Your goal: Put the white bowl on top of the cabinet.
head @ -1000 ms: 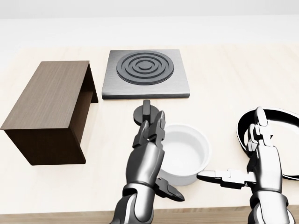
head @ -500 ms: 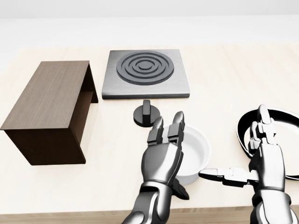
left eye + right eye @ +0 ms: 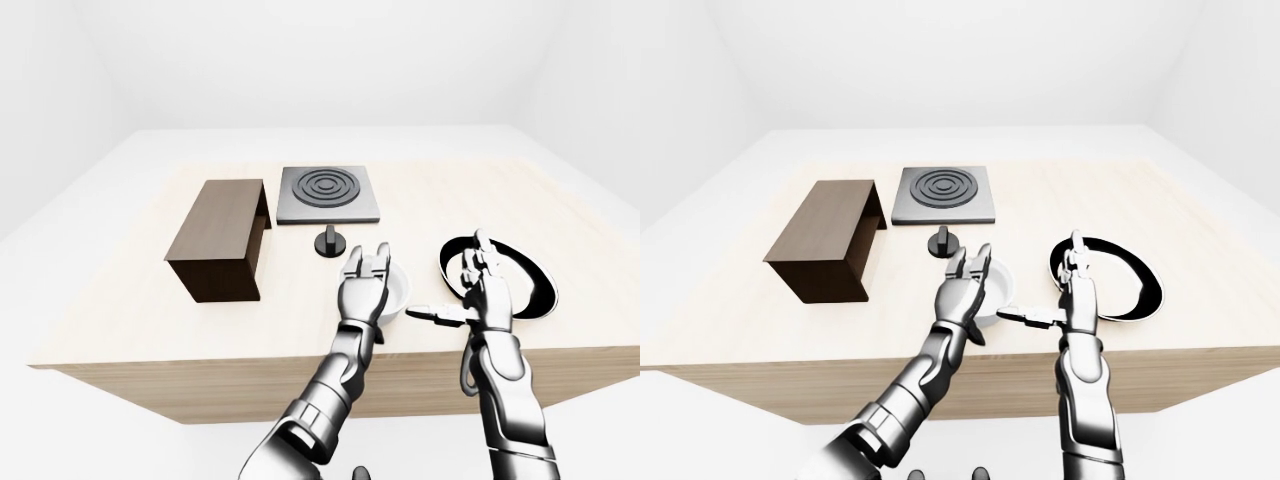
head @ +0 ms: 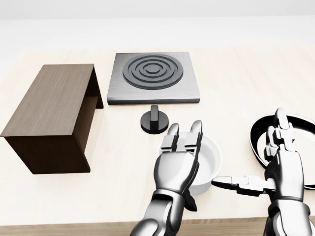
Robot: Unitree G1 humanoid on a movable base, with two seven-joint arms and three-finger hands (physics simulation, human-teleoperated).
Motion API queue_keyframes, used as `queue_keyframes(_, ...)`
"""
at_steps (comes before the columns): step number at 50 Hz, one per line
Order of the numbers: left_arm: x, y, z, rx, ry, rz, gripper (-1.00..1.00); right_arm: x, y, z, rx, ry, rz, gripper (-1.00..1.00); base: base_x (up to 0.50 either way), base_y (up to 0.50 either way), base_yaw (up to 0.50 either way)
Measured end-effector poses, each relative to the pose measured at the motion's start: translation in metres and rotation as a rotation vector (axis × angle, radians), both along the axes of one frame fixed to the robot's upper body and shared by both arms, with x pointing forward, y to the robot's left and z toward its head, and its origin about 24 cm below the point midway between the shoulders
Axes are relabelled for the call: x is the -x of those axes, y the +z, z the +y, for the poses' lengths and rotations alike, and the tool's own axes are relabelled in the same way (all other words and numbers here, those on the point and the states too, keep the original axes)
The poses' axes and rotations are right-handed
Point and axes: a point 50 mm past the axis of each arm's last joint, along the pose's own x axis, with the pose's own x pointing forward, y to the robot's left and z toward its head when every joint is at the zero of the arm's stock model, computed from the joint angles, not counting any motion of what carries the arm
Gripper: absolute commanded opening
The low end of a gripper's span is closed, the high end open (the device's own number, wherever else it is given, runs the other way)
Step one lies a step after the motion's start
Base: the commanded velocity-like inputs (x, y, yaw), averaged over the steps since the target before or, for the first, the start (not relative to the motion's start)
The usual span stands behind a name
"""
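Far left on the worktop (image 4: 231, 83): the dark wooden cabinet (image 4: 49, 115), long axis running near to far, top bare. Centre, near edge: the white bowl (image 4: 206, 160), upright, well right of the cabinet. Left robot hand (image 4: 178, 162) over the bowl's left rim, fingers straight and apart, pointing away, not closed round anything; nearer the bowl than the other. Right robot hand (image 4: 280, 167) just right of the bowl, open too, thumb reaching toward the bowl's wall, backed by a black pan (image 4: 307, 130). Bowl between both hands, ungrasped.
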Motion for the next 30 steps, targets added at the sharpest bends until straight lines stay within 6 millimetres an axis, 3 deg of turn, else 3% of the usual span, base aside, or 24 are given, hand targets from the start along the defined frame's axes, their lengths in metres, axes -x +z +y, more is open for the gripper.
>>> queue_keyframes(25, -0.006, -0.016, 0.003, -0.052, 0.016, 0.079, 1.0, 0.004, 0.005, -0.003, -0.005, -0.003, -0.025, 1.0, 0.0, 0.0, 0.0)
queue_keyframes(26, -0.006, -0.016, 0.003, -0.053, 0.017, 0.081, 0.03, 0.004, 0.006, -0.003, -0.005, -0.003, -0.026, 1.0, 0.0, 0.0, 0.0)
queue_keyframes(29, -0.006, -0.017, 0.003, -0.055, 0.019, 0.084, 0.03, 0.005, 0.006, -0.003, -0.005, -0.003, -0.027, 1.0, 0.0, 0.0, 0.0)
queue_keyframes(30, -0.006, -0.017, 0.003, -0.055, 0.019, 0.086, -1.0, 0.005, 0.006, -0.003, -0.005, -0.003, -0.027, 1.0, 0.0, 0.0, 0.0)
